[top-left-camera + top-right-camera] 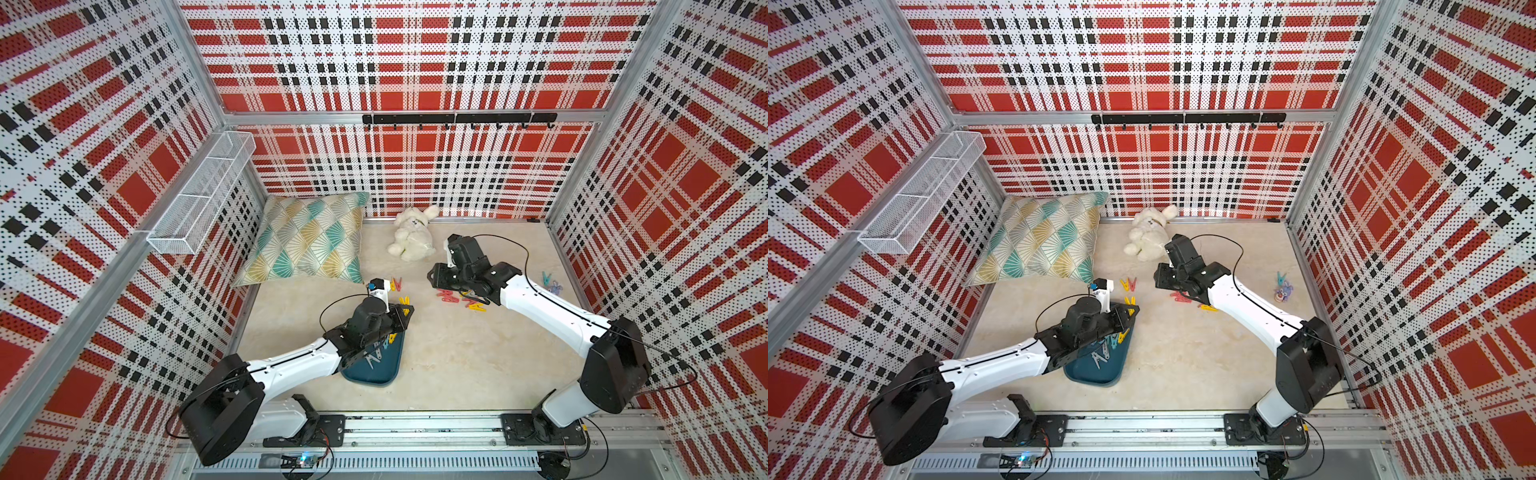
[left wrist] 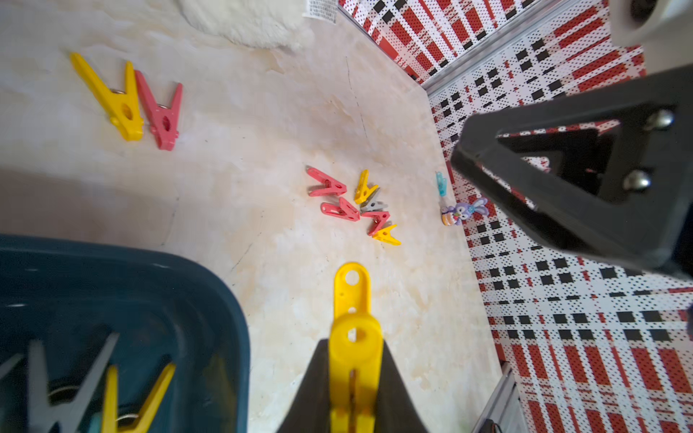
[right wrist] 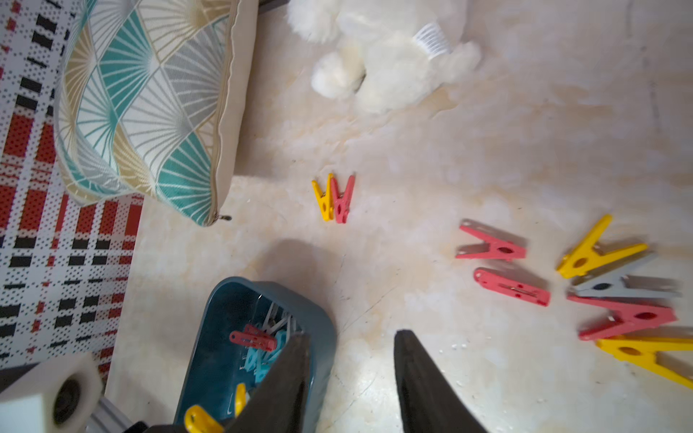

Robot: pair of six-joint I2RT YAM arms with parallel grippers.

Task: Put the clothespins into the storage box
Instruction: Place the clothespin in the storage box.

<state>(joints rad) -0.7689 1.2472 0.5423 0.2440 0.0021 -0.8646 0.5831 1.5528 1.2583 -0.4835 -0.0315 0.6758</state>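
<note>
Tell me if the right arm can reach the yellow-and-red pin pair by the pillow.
Probably yes: the right gripper is open and empty, only bare floor between it and the pair. The left gripper, holding a yellow pin, is close by and might crowd it.

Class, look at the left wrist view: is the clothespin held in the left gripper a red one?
No, the left gripper is shut on a yellow clothespin, whose end sticks out past the fingertips.

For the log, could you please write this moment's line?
left gripper: jaws shut on yellow plastic clothespin | right gripper: jaws open, empty
</note>
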